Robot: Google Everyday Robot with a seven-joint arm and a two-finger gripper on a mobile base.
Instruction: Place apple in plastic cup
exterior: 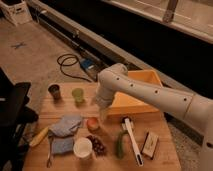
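On the wooden desk (165,157), near its middle, the apple (92,124) sits just right of a crumpled blue cloth (66,125). The hand (103,114) points down at the end of the white arm (150,92), which reaches in from the right. It hangs just above and a little to the right of the apple. Whether it is open or closed cannot be told, but it does not touch the fruit; nothing can be seen in its hold.

The light green cup (78,95) stands upright toward the back left of the desk, apart from the apple. A dark brown cup (54,91) stands just to its left. Behind the arm, a yellow tray (145,80) takes up the back right part of the desk.

Toward the front, a wider white cup (82,148) stands beside a bunch of dark grapes (98,145), both just below the apple. A banana (39,136) lies at the left edge, near a second piece of blue cloth (61,145). To the right lie a green vegetable (120,145), a white-handled brush (133,142) and a small flat packet (149,143). On the floor behind the desk, a dark cable (67,67) lies coiled.
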